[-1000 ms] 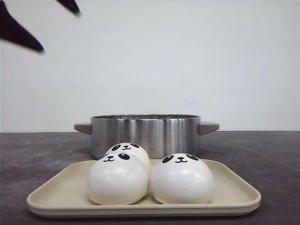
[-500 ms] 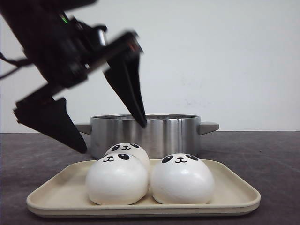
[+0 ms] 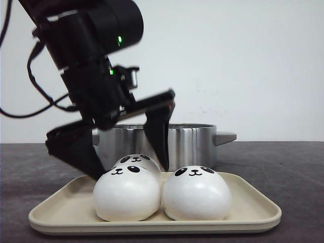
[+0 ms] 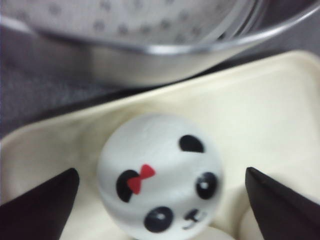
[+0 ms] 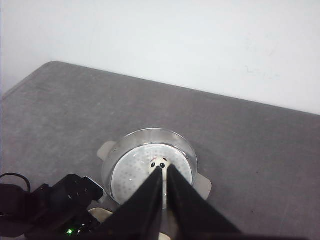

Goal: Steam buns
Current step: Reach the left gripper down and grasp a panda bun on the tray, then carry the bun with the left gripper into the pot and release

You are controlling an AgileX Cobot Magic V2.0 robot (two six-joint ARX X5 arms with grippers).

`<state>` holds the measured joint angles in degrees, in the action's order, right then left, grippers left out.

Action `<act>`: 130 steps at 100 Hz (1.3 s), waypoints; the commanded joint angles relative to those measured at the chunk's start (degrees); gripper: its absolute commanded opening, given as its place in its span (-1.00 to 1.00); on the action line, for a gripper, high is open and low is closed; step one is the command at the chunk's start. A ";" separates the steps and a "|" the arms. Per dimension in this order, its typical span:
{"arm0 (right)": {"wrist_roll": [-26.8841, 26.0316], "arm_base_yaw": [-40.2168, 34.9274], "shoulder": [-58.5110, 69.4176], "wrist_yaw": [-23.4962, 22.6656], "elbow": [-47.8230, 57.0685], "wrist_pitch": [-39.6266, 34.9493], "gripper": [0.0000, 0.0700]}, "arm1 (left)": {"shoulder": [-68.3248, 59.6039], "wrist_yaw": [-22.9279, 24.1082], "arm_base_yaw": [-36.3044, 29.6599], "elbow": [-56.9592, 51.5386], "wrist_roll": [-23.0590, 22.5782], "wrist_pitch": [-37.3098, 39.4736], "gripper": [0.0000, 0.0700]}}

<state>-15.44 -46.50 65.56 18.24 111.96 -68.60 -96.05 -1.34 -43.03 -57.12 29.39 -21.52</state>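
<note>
Down came the black left claw (image 3: pixel 130 154) from up high, and it hung spread wide around the back white panda bun (image 4: pixel 160 177) on the cream plastic tray (image 3: pixel 253 202), ready to pinch it. Two more buns sat in front. One bun (image 5: pixel 159 163) already sat in the shiny steel steamer pot (image 3: pixel 187 142) at 12 o'clock from the tray. The right claw (image 5: pixel 164 172) was pressed together, holding nothing, high above the pot.
</note>
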 commanded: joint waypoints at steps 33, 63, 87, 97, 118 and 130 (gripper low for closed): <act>-0.66 -0.68 0.22 5.84 0.92 -3.21 -0.98 | -2.12 -0.13 -0.50 -1.11 0.24 -0.28 -1.00; -0.59 -0.68 0.28 6.08 0.87 -2.95 -0.98 | 4.46 -2.97 -3.63 -7.96 -5.92 -7.43 -0.97; -0.13 -0.68 0.31 6.03 0.87 -1.64 -0.98 | 10.36 2.08 -6.38 -18.75 -10.64 -9.11 -0.97; -0.13 -0.68 0.31 6.01 0.87 -1.44 -0.98 | 10.25 5.75 -5.73 -22.93 -13.68 -9.01 -0.97; 0.04 -0.68 0.31 6.01 0.87 -1.53 -0.99 | 9.46 11.28 -1.46 -24.83 -18.03 -4.70 -0.97; 0.04 -0.68 0.31 6.01 0.87 -1.81 -0.98 | 7.41 11.74 2.08 -24.83 -18.64 -2.47 -0.97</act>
<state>-15.40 -46.50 65.32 24.05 111.92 -70.76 -86.43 10.02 -41.74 -80.49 12.32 -25.02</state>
